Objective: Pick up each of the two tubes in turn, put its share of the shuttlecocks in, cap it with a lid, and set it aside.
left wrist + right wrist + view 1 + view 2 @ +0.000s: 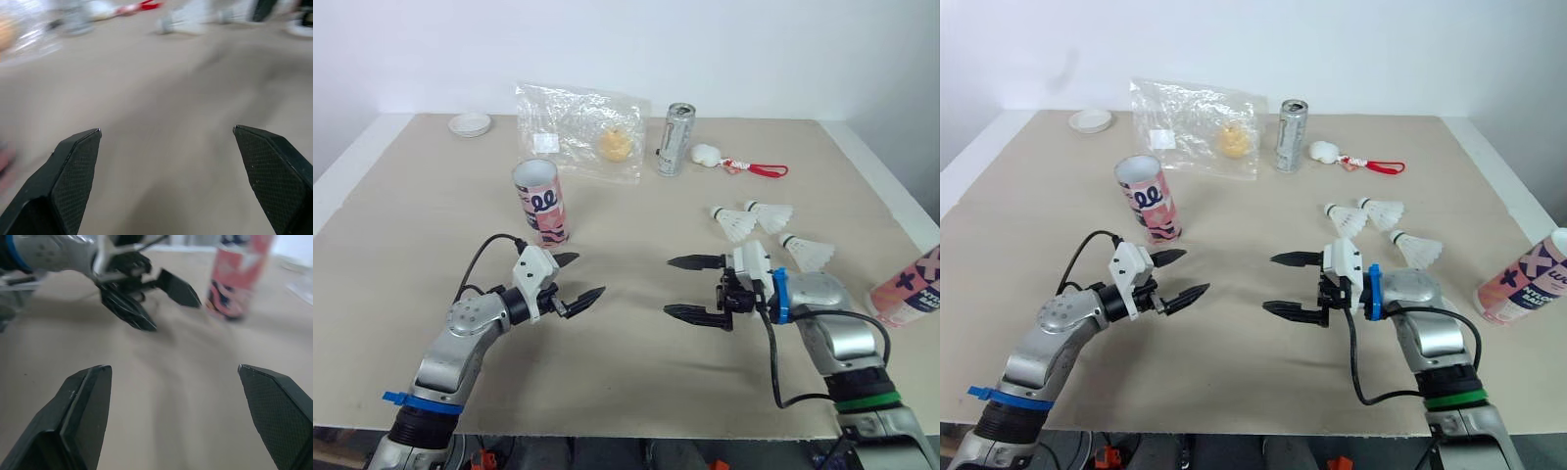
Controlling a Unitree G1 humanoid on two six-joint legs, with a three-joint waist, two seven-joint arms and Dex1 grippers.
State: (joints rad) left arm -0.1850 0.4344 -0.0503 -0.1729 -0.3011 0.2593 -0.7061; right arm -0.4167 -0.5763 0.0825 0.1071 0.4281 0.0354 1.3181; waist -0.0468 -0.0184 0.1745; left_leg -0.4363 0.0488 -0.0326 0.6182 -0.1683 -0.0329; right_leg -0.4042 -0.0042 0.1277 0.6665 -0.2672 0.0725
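Both pairs of jaws are spread wide and hold nothing. The left gripper (pixel 590 274) and the right gripper (pixel 667 286) face each other, tips apart, low over the bare middle of the table (pixel 626 377).

Just beyond the left gripper stands the first tube (pixel 540 201), a pink-and-white printed cylinder with its mouth open, probably stiff card. Three shuttlecocks (pixel 771 217) lie just beyond the right gripper, toward the right edge. They have white flared skirts and small rounded heads, and look light and easy to crush. The second tube (pixel 906 286) stands upright at the right edge, partly cut off. A shallow white lid (pixel 470 123) sits near the far left corner. A crinkled clear bag (pixel 582 127) and a metal can (pixel 674 140) lie along the far edge.

The first pickup seems to be the step in hand. The left gripper would do best to close across the first tube's middle, firmly but without denting it, and keep the mouth level. The right should then take a shuttlecock by its head, not its skirt, and feed it in head first
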